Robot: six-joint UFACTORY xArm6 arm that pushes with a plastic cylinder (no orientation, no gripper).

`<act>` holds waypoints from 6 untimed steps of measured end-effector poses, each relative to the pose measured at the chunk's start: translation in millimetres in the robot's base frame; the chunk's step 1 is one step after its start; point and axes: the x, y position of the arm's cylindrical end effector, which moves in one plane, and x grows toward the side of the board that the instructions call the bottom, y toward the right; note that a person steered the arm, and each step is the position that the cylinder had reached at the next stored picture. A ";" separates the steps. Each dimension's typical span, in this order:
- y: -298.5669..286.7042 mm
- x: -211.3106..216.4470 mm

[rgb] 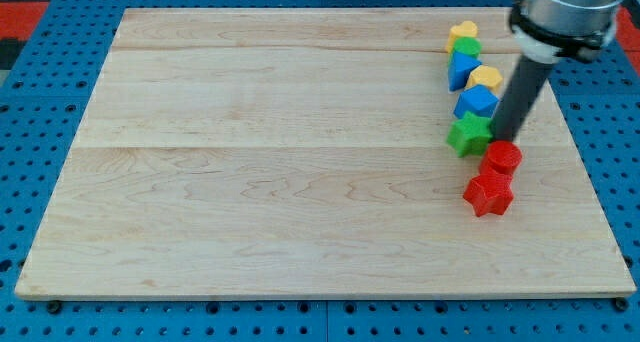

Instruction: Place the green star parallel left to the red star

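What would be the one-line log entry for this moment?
tip at green star's right edge | red star lower right of it | not yet parallel

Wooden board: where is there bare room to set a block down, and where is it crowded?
Everything on the board from its left edge across to the green star is bare wood, as is the strip below the red star. The crowding is a column near the right edge: yellow, green and blue blocks, both stars, a red block, with my tip among them.
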 end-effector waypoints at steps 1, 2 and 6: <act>-47.2 0.0; -40.6 0.0; -166.0 -1.3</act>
